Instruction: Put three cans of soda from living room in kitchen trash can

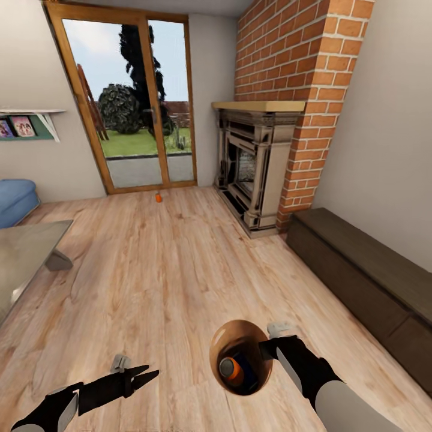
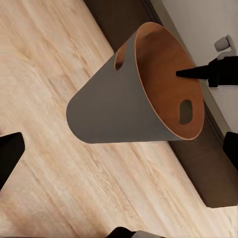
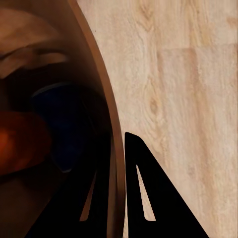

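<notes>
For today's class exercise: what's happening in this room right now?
A two-armed robot holds a bin by its rim with its right gripper, above the living-room floor. Two cans, orange and blue, already lie inside. Another orange can stands by the glass door. The left gripper is open and empty.

Brick fireplace [image 1: 259, 174] right of glass door [image 1: 129, 102]; dark bench [image 1: 360, 276] along right wall.
</notes>
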Controlling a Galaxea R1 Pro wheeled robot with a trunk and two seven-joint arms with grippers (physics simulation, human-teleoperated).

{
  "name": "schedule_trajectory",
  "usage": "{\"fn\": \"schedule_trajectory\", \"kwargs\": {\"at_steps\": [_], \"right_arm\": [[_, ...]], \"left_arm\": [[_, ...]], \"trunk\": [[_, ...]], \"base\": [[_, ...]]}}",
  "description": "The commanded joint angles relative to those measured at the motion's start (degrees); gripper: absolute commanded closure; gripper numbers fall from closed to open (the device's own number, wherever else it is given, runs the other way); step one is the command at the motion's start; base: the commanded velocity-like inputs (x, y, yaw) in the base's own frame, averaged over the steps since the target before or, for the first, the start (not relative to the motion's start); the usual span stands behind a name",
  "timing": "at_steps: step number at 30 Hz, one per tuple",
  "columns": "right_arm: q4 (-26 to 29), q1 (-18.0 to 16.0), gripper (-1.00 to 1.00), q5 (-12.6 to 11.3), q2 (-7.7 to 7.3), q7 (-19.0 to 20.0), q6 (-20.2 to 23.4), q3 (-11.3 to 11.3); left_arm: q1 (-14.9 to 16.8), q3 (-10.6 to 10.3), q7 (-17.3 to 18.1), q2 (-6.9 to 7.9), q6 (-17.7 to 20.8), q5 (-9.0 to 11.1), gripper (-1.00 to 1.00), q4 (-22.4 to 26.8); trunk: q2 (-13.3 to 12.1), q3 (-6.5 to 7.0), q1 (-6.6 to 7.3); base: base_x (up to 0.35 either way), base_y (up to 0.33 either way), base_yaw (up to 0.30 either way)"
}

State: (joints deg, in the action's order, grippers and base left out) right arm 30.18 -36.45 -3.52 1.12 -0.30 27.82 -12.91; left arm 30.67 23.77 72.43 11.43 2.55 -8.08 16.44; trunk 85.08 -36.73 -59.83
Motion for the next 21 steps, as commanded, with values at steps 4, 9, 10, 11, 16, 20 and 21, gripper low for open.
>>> {"fn": "schedule_trajectory", "kwargs": {"at_steps": [4, 9, 10, 11, 16, 20, 21], "right_arm": [[0.1, 0.0, 1.0, -0.5, 0.02, 0.4, 0.0, 0.1], [0.1, 0.0, 1.0, -0.5, 0.02, 0.4, 0.0, 0.1], [0.1, 0.0, 1.0, -0.5, 0.02, 0.4, 0.0, 0.1], [0.1, 0.0, 1.0, -0.5, 0.02, 0.4, 0.0, 0.1], [0.1, 0.0, 1.0, -0.5, 0.02, 0.4, 0.0, 0.1], [0.1, 0.0, 1.0, -0.5, 0.02, 0.4, 0.0, 0.1], [0.1, 0.0, 1.0, -0.5, 0.02, 0.4, 0.0, 0.1]], "left_arm": [[0.0, 0.0, 0.0, 0.0, 0.0, 0.0, -1.0, 0.0], [0.0, 0.0, 0.0, 0.0, 0.0, 0.0, -1.0, 0.0], [0.0, 0.0, 0.0, 0.0, 0.0, 0.0, -1.0, 0.0], [0.0, 0.0, 0.0, 0.0, 0.0, 0.0, -1.0, 0.0], [0.0, 0.0, 0.0, 0.01, 0.0, 0.0, -1.0, 0.0], [0.0, 0.0, 0.0, 0.0, 0.0, 0.0, -1.0, 0.0], [0.0, 0.0, 0.0, 0.0, 0.0, 0.0, -1.0, 0.0]], "trunk": [[0.0, -0.08, 0.0], [0.0, -0.19, 0.0], [0.0, -0.21, 0.0], [0.0, -0.23, 0.0], [0.0, -0.33, 0.0], [0.0, -0.36, 0.0], [0.0, -0.36, 0.0]], "base": [[0.0, 0.0, 0.285], [0.0, 0.0, 0.285], [0.0, 0.0, 0.285], [0.0, 0.0, 0.285], [0.0, 0.0, 0.282], [0.079, 0.0, 0.128], [0.23, 0.0, 0.049]]}}
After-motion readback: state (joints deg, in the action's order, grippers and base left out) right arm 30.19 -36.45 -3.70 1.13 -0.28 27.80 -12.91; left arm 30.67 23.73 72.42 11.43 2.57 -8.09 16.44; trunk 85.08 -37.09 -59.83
